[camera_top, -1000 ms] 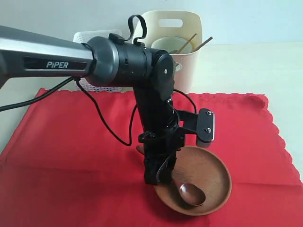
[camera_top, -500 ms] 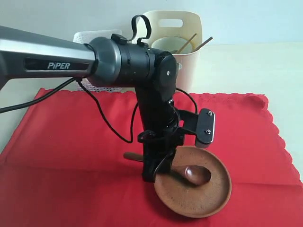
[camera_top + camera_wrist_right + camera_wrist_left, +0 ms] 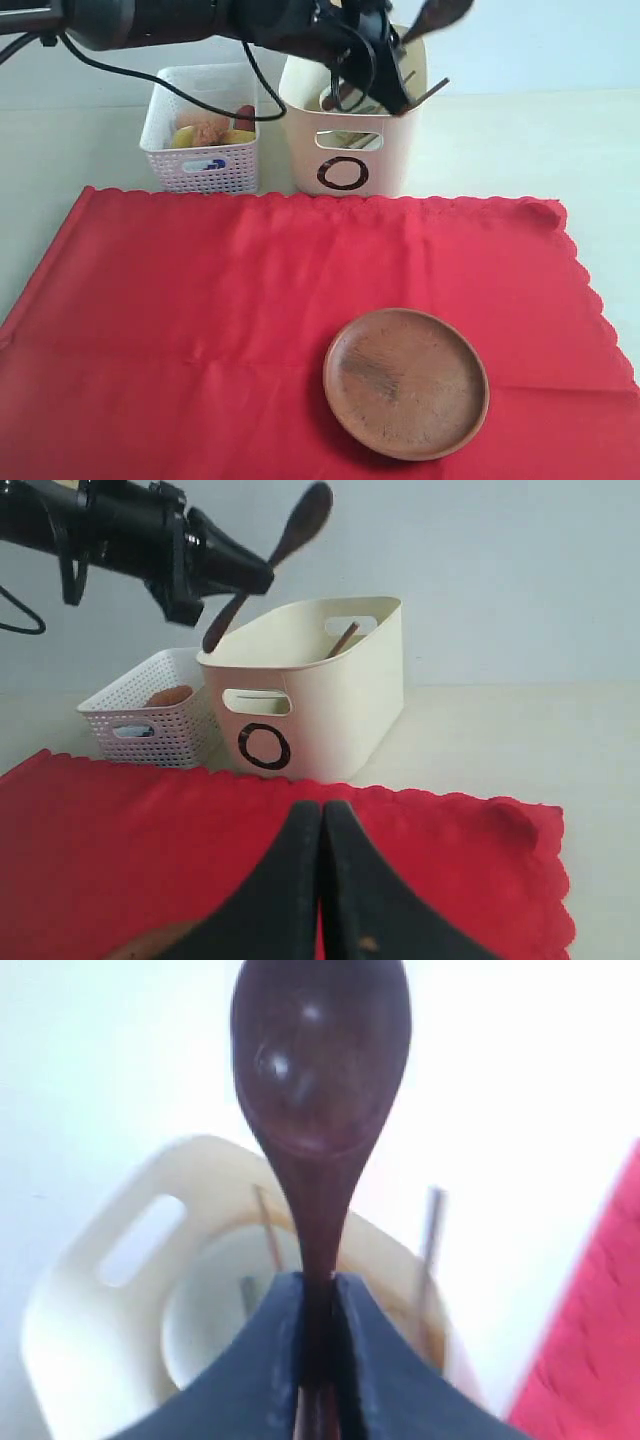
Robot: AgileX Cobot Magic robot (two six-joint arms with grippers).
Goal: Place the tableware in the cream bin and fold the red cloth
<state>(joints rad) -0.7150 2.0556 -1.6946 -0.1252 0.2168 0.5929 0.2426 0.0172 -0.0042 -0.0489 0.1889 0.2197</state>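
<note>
As its arm [image 3: 150, 20] stretches over the cream bin [image 3: 350, 165], the left claw [image 3: 318, 1285] clamps the spoon [image 3: 320, 1070].

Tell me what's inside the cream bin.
The cream bin shows a pale bowl and chopsticks; its walls hide anything lower. The held wooden spoon is above, not inside.

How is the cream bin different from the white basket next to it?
The cream bin is taller, with smooth walls and a black ring mark; the white basket is lower and perforated. The cream bin holds chopsticks; the white basket holds food. Both are open-topped, side by side beyond the red cloth.
</note>
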